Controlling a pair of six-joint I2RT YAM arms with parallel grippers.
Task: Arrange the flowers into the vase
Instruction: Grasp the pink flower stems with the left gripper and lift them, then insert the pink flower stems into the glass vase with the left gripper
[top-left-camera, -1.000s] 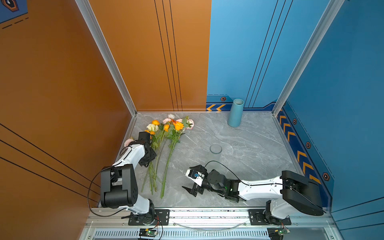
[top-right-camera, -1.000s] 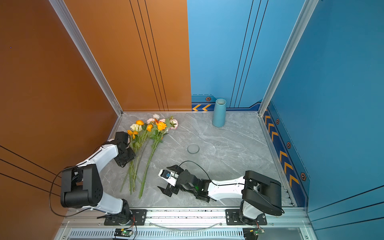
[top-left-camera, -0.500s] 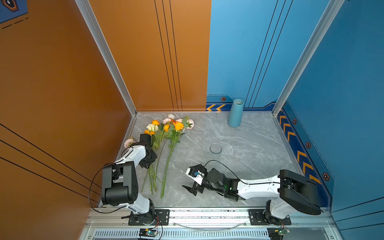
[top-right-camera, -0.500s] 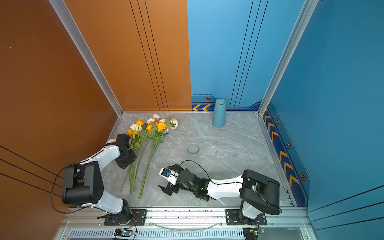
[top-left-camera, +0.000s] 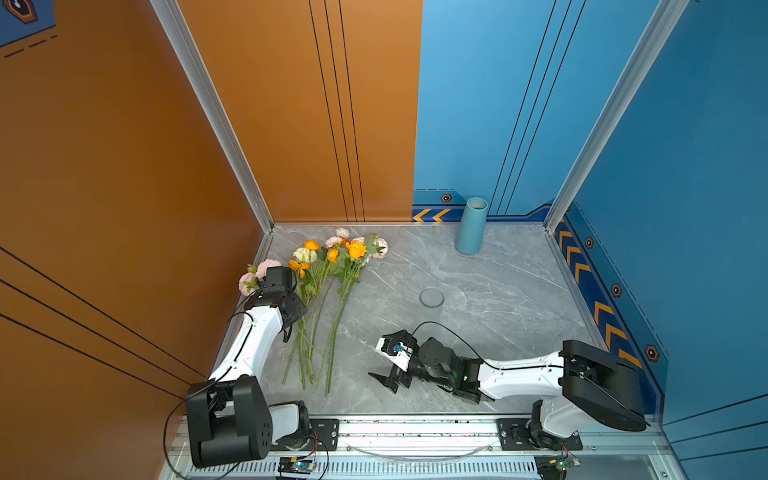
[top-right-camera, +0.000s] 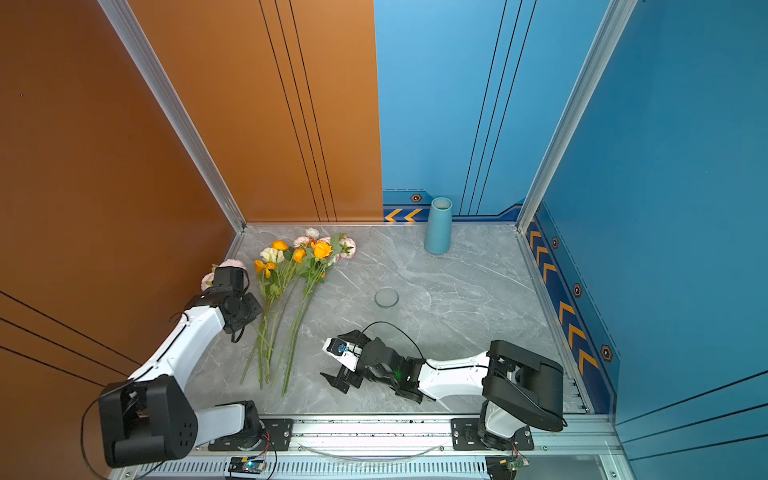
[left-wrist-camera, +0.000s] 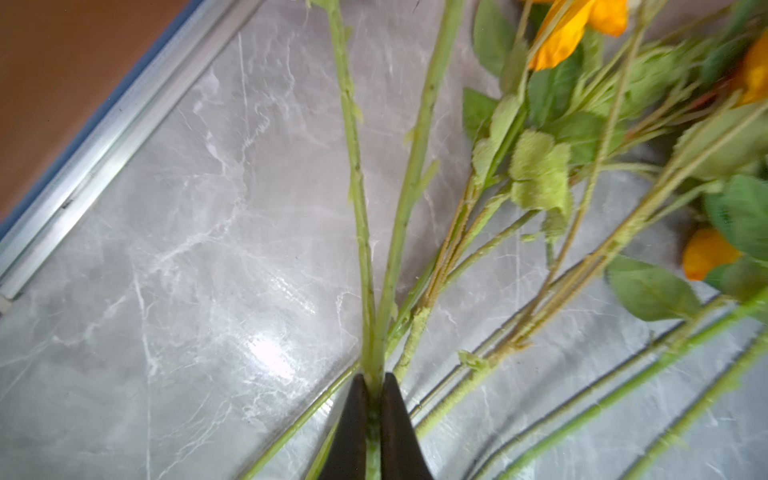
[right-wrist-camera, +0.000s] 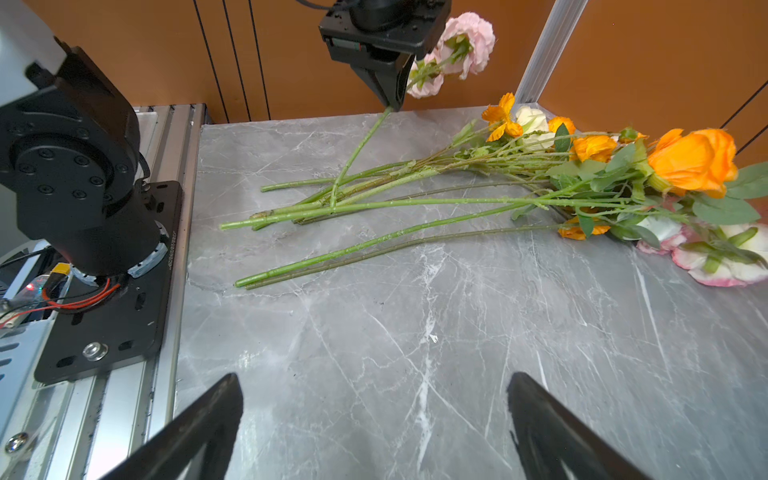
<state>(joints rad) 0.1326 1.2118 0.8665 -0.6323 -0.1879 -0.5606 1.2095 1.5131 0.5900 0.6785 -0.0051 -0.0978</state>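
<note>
A robot test cell in a lab, not a home: a boxed-in bay of orange panels (top-left-camera: 124, 166) and blue panels (top-left-camera: 685, 166) framed by aluminium posts (top-left-camera: 208, 108), with chevron trim (top-left-camera: 604, 318) along the base. A left arm (top-left-camera: 249, 345) and a right arm (top-left-camera: 519, 374) are bolted to a slotted rail (top-left-camera: 415, 428) at the front of a grey marbled tabletop (top-left-camera: 498, 291) — bare wiring (right-wrist-camera: 83, 297) and a circuit board (top-left-camera: 295, 463) show beside it.

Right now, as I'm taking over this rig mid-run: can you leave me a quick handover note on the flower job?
Left hand: shut on the stem of a pink flower; blooms raised, lower stem end down among the rest.
Right hand: open, empty, low over the table.
Other flowers: lying in a loose bunch, back left.
Blue vase: upright by the back wall, no flowers in it.
Done: one stem gripped. Left: get every flower into the vase.
</note>
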